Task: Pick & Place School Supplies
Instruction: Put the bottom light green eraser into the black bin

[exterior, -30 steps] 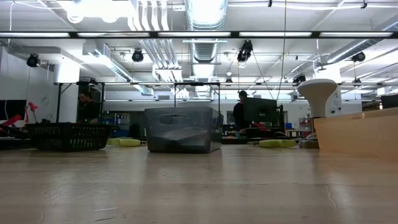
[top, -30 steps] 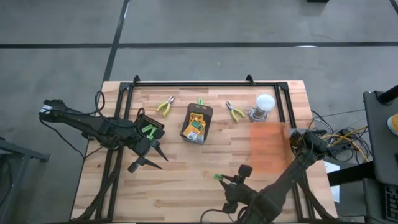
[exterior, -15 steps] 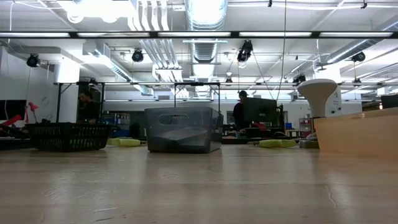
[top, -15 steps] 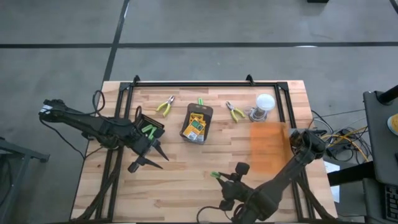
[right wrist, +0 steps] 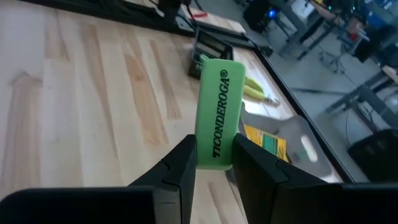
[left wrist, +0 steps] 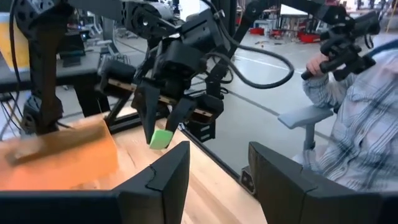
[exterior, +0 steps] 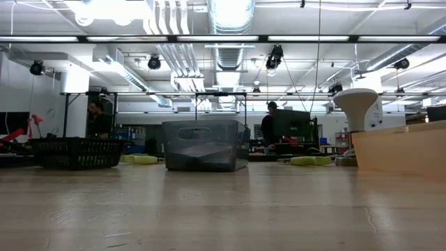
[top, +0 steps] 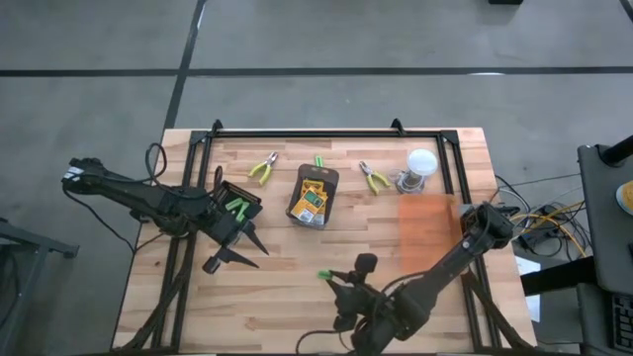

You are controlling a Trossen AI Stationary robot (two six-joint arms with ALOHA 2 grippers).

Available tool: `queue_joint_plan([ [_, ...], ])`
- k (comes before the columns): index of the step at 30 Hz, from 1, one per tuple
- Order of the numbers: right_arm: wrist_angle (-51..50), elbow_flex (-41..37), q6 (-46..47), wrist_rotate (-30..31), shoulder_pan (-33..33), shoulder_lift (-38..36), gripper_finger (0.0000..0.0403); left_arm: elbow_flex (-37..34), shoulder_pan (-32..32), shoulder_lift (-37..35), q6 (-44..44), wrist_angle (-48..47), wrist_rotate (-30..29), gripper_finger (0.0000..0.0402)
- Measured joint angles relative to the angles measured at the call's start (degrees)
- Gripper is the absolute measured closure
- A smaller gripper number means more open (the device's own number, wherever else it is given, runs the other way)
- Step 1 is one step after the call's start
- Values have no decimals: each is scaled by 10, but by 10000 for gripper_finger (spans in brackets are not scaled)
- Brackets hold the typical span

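Observation:
My right gripper hovers over the table's near middle, shut on a short bright-green stick printed TICONDEROGA; the left wrist view shows the same stick. Over the table's left part, my left gripper stands open with nothing between its fingers. A dark grey tray at the far middle holds yellow-and-green crayon boxes, and another green stick lies at its far edge. Pliers lie flat left of the tray and pliers right of it. My right gripper pinches the green stick's near end between its two fingers. The fingers slant down toward the table's left and lie along the stick. Most of the stick reaches out past the fingertips, lifted clear of the table.
A clear jar with a white lid stands far right, with an orange see-through bin in front of it. A small black box with green pieces sits by my left arm. Black rails frame the far side. A person sits beyond the table.
My right gripper has carried the green stick toward the table's left edge, over the near part of the table, rolling its wrist somewhat; the stick stays pinched and clear of the table.

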Motion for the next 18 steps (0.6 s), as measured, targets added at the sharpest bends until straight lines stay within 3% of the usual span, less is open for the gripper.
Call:
queue_joint_plan([
  [7,68,0,-73,0,-6,0,312,0,0,0,-16,-3,-8,232],
  [13,156,0,-175,1,-23,0,312,-2,0,19,-5,-4,-106,232],
  [18,214,0,-260,1,-46,0,312,-9,0,55,65,-7,-156,232],
])
